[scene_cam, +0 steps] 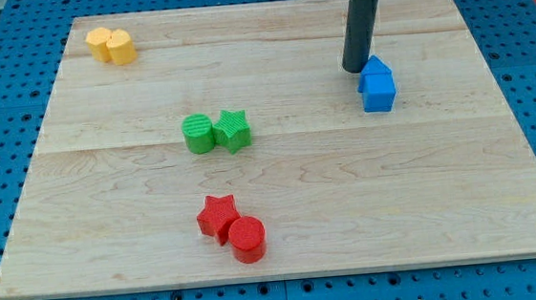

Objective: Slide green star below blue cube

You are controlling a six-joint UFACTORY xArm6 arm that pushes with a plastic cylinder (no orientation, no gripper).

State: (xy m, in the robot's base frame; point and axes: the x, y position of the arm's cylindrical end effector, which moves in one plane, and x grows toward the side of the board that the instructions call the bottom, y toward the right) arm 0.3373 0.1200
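Task barely begun: green star (234, 129) well apart from blue cube (376, 86).

Star at mid-counter (465, 211), touching green cylinder (199, 133) on its left. My tip (356, 68) just beside cube's upper left. No hand fitted, so no grasp state to tell. Whole slide rightward left.

Pale grained wooden board (348, 192), matt plastic-looking blocks, matt dark rod (361, 28)
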